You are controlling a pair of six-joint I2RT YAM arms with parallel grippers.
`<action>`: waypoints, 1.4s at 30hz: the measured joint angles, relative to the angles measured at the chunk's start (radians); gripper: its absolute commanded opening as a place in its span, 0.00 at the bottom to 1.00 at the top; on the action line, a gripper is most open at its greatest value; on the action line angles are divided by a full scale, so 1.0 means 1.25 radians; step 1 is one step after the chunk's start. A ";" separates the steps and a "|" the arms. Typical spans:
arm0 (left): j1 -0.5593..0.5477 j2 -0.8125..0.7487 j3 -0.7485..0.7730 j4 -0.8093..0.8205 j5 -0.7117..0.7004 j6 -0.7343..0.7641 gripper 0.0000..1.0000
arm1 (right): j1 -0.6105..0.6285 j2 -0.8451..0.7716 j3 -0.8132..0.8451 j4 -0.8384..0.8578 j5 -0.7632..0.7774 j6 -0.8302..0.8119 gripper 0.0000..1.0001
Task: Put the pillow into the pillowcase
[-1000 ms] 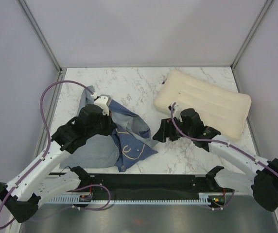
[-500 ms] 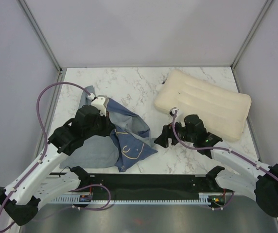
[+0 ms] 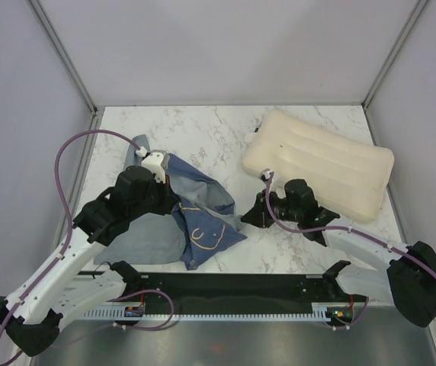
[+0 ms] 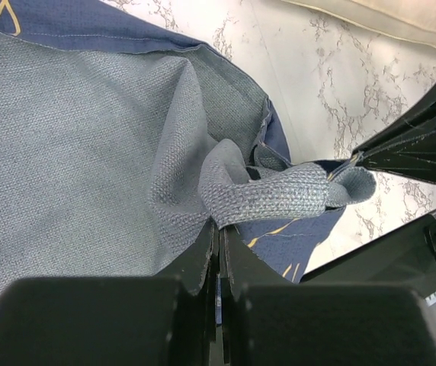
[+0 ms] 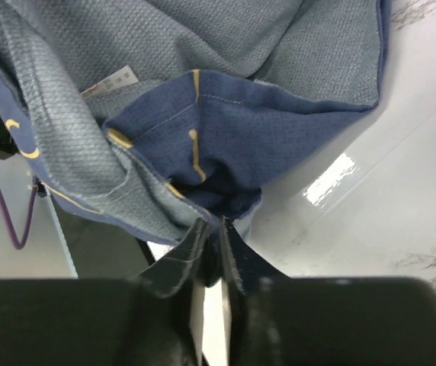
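The cream quilted pillow (image 3: 321, 162) lies flat at the back right of the marble table (image 3: 203, 126). The dark blue pillowcase (image 3: 195, 217) is bunched at the left, its paler grey-blue inner side showing. My left gripper (image 3: 171, 184) sits on its upper part; the left wrist view shows that gripper (image 4: 219, 229) shut on a fold of the pillowcase (image 4: 88, 137). My right gripper (image 3: 247, 216) reaches the case's right corner. In the right wrist view my right gripper (image 5: 212, 226) has its jaws pinched on the hem of the pillowcase (image 5: 226, 130).
A black rail (image 3: 233, 293) runs along the near table edge between the arm bases. Purple cables (image 3: 69, 164) loop off both arms. Grey walls close in the table at the back and both sides. The pillow's edge (image 4: 401, 15) shows in the left wrist view.
My right gripper has stayed at the pillowcase's right corner and has closed on its hem. The left gripper keeps its hold and has barely shifted.
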 measured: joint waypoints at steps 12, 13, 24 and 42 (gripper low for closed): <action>0.006 0.012 0.000 -0.003 0.080 0.027 0.02 | -0.025 -0.043 0.172 -0.241 0.195 0.036 0.00; 0.006 0.020 0.000 -0.003 0.106 0.033 0.02 | -0.039 -0.043 0.217 -0.291 0.242 0.038 0.00; -0.073 0.065 -0.023 0.033 0.435 0.100 0.13 | -0.309 0.056 0.445 -0.548 0.488 0.069 0.00; -0.219 0.335 -0.021 0.121 0.282 0.050 1.00 | -0.318 0.119 0.528 -0.592 0.540 0.084 0.00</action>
